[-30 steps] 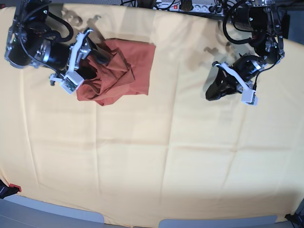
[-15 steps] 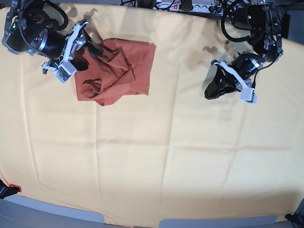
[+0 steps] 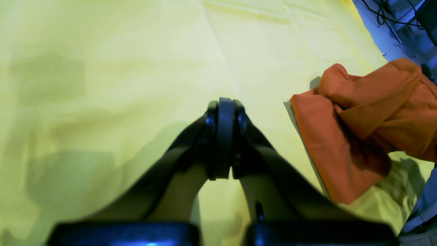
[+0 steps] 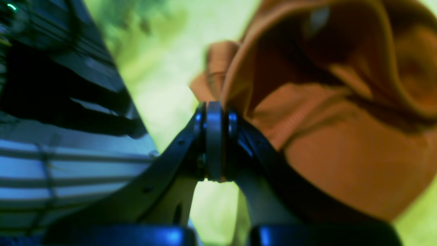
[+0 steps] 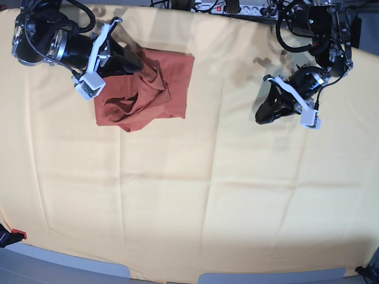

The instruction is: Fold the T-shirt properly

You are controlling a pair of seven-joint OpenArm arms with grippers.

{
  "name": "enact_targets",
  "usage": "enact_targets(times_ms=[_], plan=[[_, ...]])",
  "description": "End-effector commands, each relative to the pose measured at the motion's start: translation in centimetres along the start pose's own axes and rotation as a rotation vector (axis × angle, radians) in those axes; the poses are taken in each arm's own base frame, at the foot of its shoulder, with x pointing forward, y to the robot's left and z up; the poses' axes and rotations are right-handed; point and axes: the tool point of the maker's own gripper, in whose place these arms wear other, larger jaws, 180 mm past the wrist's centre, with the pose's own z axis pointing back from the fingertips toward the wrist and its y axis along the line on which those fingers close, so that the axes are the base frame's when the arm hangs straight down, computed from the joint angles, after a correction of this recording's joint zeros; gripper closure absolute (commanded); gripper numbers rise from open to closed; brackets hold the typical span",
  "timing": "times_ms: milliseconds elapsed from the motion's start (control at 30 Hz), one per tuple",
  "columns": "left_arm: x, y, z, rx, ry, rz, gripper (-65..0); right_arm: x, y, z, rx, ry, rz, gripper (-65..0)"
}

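Note:
The rust-orange T-shirt (image 5: 155, 89) lies crumpled and partly folded at the back left of the pale yellow cloth (image 5: 207, 195). My right gripper (image 5: 140, 64) is at the shirt's upper left edge. In the right wrist view this gripper (image 4: 213, 140) is shut, and the shirt (image 4: 341, 153) bunches up against its right finger with the ribbed collar showing. I see a thin fold of cloth between the pads. My left gripper (image 5: 260, 116) is shut and empty, well above the cloth at the right. In the left wrist view it (image 3: 222, 136) is well left of the shirt (image 3: 344, 136).
A power strip and cables (image 5: 237, 7) run along the table's back edge. The grey table front (image 5: 77, 266) shows below the cloth, with a small red object (image 5: 16, 234) at its left corner.
My right gripper has left the shirt's left side, drawn back, then swung right to the shirt's upper left edge. The shirt's folds have shifted a little. The left arm has barely moved.

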Motion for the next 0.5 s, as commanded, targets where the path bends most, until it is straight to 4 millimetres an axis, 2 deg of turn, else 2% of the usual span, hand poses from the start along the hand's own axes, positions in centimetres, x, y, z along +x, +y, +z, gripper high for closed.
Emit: enact_targets(times_ms=[0,133,233,367,467], plan=[[1.4,-0.3,0.2,-0.015,-0.046,-0.018,0.0,1.3,0.8,0.0,0.028,-0.061,0.008,0.0],[1.5,-0.4,0.2,-0.021,-0.054,-0.009,0.0,2.9,2.3,-0.9,0.079,-0.166,-0.044,0.0],[1.5,-0.5,0.1,-0.022,-0.056,-0.007,0.0,3.4,2.9,-1.5,0.095,-0.197,-0.065,0.0],[1.5,-0.5,0.1,-0.022,-0.057,-0.006,0.0,3.3,4.9,-3.0,0.163,-0.176,-0.056,0.0],[1.5,-0.6,0.1,-0.023,-0.059,-0.003,0.0,2.2,6.4,-4.7,0.197,-0.099,-0.019,0.0]])
